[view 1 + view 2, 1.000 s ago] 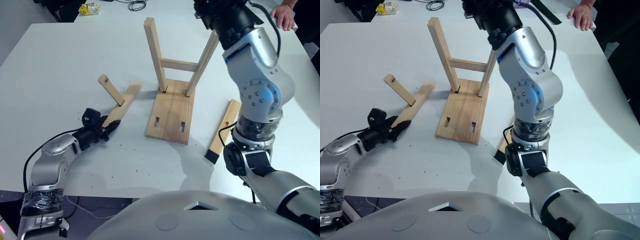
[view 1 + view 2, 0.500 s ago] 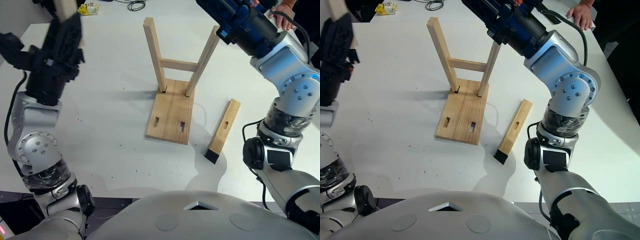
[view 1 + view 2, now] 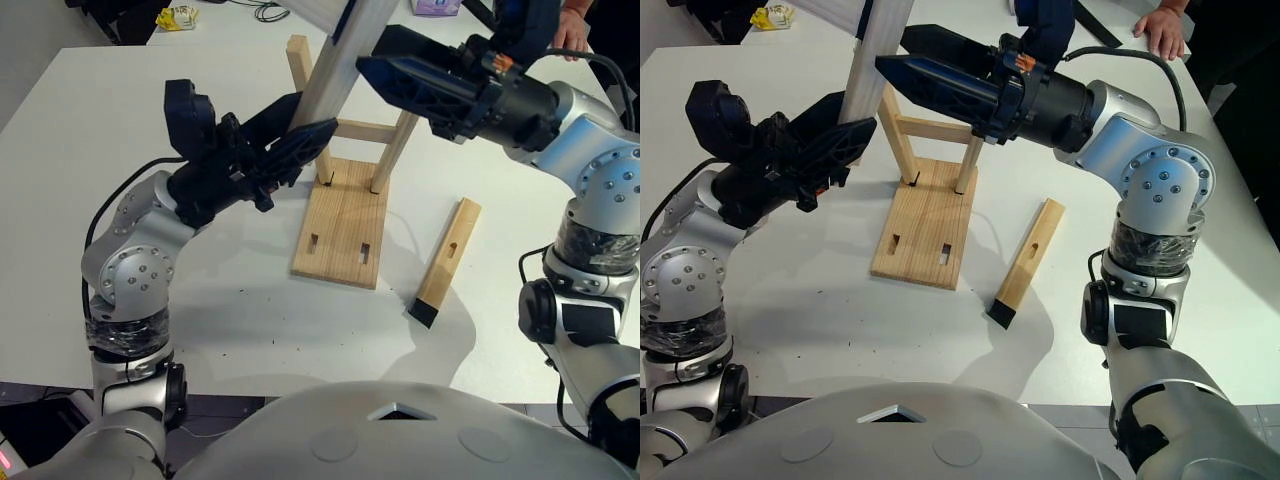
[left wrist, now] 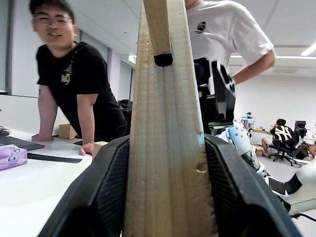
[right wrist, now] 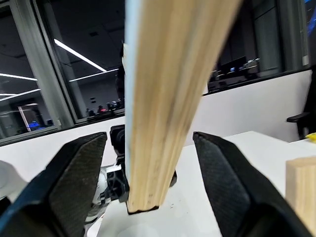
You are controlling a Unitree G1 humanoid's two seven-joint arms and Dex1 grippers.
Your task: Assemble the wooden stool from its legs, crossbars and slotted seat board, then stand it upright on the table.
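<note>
The slotted seat board [image 3: 338, 228] lies flat on the white table with two legs [image 3: 310, 105] and a crossbar [image 3: 358, 130] standing in its far slots. My left gripper [image 3: 308, 136] is shut on a third leg [image 3: 345, 55], held slanting in the air over the board. That leg [image 4: 165, 123] carries a crossbar [image 4: 157, 24] in its slot. My right gripper [image 3: 368, 62] is open, and its fingers [image 5: 81, 177] straddle this leg [image 5: 163, 98] higher up with gaps on both sides. A fourth leg [image 3: 448, 258] with a black end lies to the board's right.
The table [image 3: 120, 130] is bare to the left of the board and in front of it. A yellow packet [image 3: 180, 15] and cables [image 3: 272, 10] lie at the far edge, and a small purple box [image 3: 435, 6] sits at the back.
My left arm picked the leg with its crossbar off the table, raised it at the left, then swung it in over the board. My right gripper left the standing legs and came around the raised leg.
</note>
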